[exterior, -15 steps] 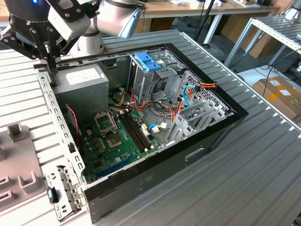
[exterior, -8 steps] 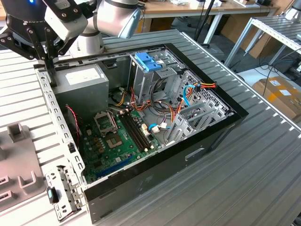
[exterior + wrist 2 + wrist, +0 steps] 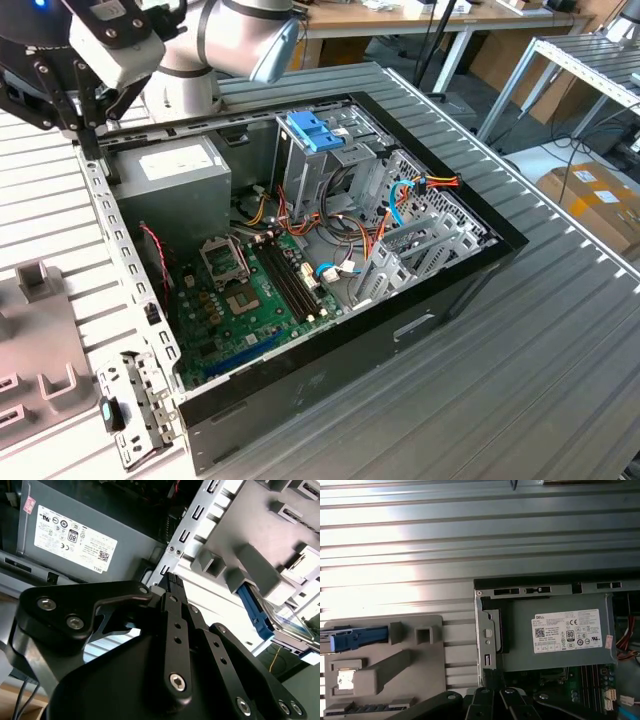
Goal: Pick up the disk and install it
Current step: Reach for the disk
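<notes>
An open computer case [image 3: 330, 385] sat on the table [image 3: 520, 400]. Inside it, the power box [image 3: 175, 175] was in the far corner on the exterior view's left. The motherboard [image 3: 240, 310] lay flat on the bottom. The drive cage [image 3: 340, 165] stood on the exterior view's right of the power box, with a plastic bracket [image 3: 315, 130] on top. A holder [image 3: 40, 340] lay outside the case, on the exterior view's left. In the first wrist view the disk [image 3: 352, 637] lay in it. In the second wrist view the gripper [image 3: 172, 580] hung over the case's edge, near the power box.

Ribbed metal table [image 3: 560, 340] — bearing computer case [image 3: 330, 372] and grey fixture [image 3: 40, 340]
</notes>
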